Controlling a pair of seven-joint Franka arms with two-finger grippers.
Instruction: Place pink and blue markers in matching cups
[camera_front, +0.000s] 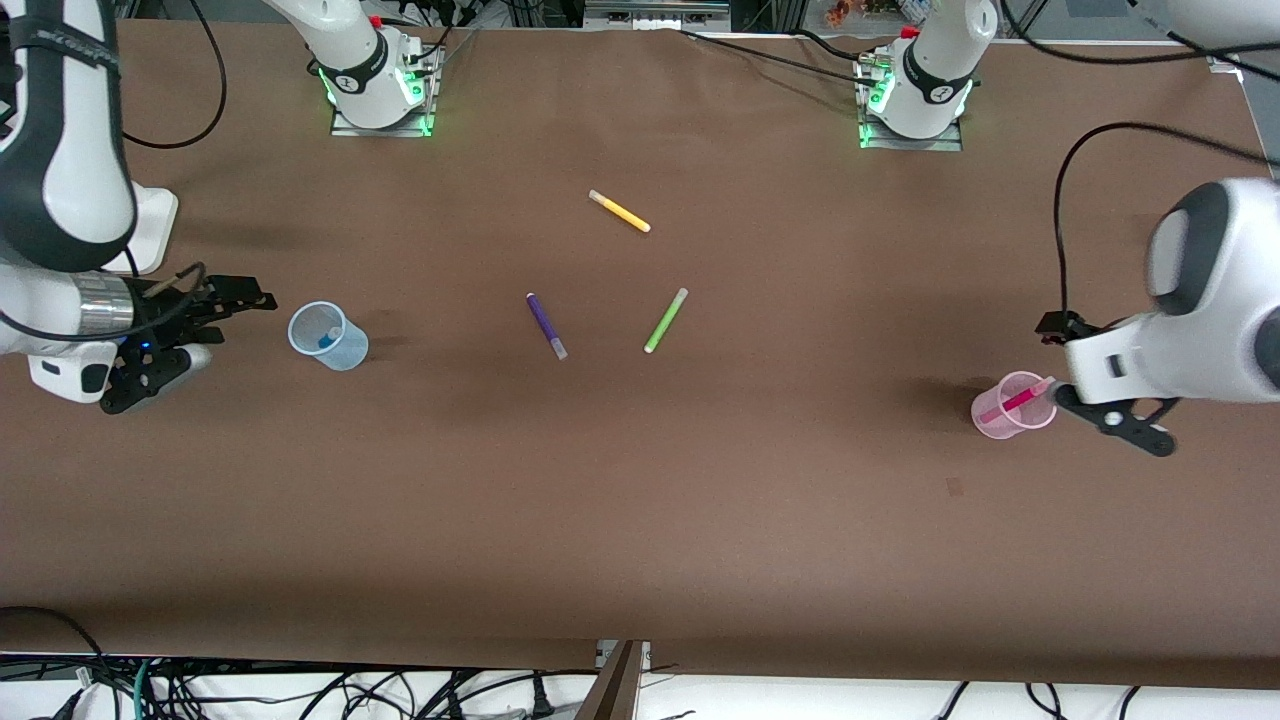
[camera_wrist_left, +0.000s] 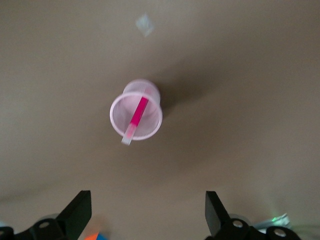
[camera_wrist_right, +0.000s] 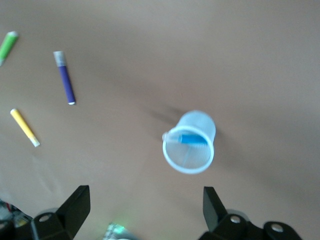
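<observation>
The pale pink cup (camera_front: 1013, 405) stands upright toward the left arm's end of the table, with the pink marker (camera_front: 1017, 400) leaning inside it, tip over the rim. The left wrist view shows this cup (camera_wrist_left: 150, 127) and marker (camera_wrist_left: 137, 114). My left gripper (camera_front: 1058, 362) is open and empty high above the table. The pale blue cup (camera_front: 328, 336) stands toward the right arm's end, with the blue marker (camera_front: 325, 341) inside it. The right wrist view shows that cup (camera_wrist_right: 192, 160) and marker (camera_wrist_right: 190, 138). My right gripper (camera_front: 232, 326) is open and empty high above the table.
Three other pens lie mid-table: a purple one (camera_front: 546, 325), a green one (camera_front: 665, 320) and a yellow one (camera_front: 619, 211), farther from the front camera. All three show in the right wrist view: purple (camera_wrist_right: 65, 77), green (camera_wrist_right: 7, 45), yellow (camera_wrist_right: 25, 127).
</observation>
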